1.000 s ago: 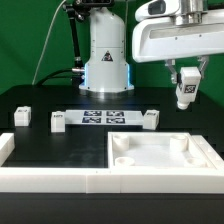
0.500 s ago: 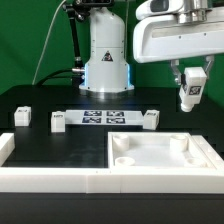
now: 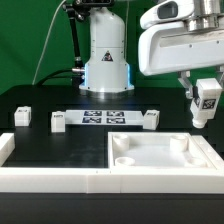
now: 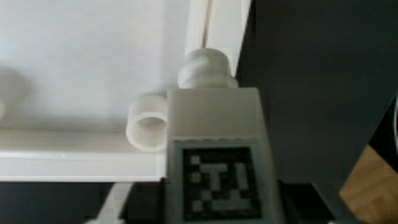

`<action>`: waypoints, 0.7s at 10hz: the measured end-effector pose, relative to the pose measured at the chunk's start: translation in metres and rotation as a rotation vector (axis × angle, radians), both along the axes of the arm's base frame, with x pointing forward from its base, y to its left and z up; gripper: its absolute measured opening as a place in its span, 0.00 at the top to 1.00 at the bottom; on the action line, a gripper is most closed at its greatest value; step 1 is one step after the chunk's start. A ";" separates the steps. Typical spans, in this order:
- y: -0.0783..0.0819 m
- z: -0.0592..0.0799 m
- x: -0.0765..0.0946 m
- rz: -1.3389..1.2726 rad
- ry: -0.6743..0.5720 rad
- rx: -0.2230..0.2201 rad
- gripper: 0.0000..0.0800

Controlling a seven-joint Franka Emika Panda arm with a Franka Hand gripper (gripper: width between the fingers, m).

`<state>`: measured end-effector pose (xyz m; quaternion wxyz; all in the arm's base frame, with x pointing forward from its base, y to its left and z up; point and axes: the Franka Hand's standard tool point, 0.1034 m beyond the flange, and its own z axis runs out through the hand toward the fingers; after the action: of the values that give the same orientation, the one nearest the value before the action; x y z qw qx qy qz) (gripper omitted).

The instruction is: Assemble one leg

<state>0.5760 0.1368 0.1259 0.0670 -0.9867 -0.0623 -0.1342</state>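
My gripper [image 3: 205, 92] is shut on a white leg [image 3: 207, 104] with a black-and-white tag, held in the air above the far right corner of the large white square panel [image 3: 160, 160]. In the wrist view the leg [image 4: 214, 120] fills the middle, its tag facing the camera and its screw tip pointing at the panel's edge [image 4: 107, 60]. Three more legs stand on the black table at the exterior view's left and middle: one [image 3: 22, 117], one [image 3: 58, 122] and one [image 3: 151, 119].
The marker board [image 3: 104, 119] lies between the standing legs. The robot base [image 3: 105, 60] stands behind it. A white rim [image 3: 40, 178] runs along the table's front and left edge.
My gripper has moved toward the exterior view's right and slightly down with the leg in it, and the leg is still tilted about as much.
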 end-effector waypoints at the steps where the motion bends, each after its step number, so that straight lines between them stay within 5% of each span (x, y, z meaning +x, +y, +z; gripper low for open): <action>1: 0.000 -0.001 -0.002 0.001 0.005 -0.001 0.64; 4: -0.006 -0.003 0.003 -0.014 -0.161 0.004 0.64; 7: -0.007 -0.006 0.015 -0.015 -0.174 0.006 0.64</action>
<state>0.5910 0.1301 0.1198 0.0633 -0.9715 -0.0600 -0.2202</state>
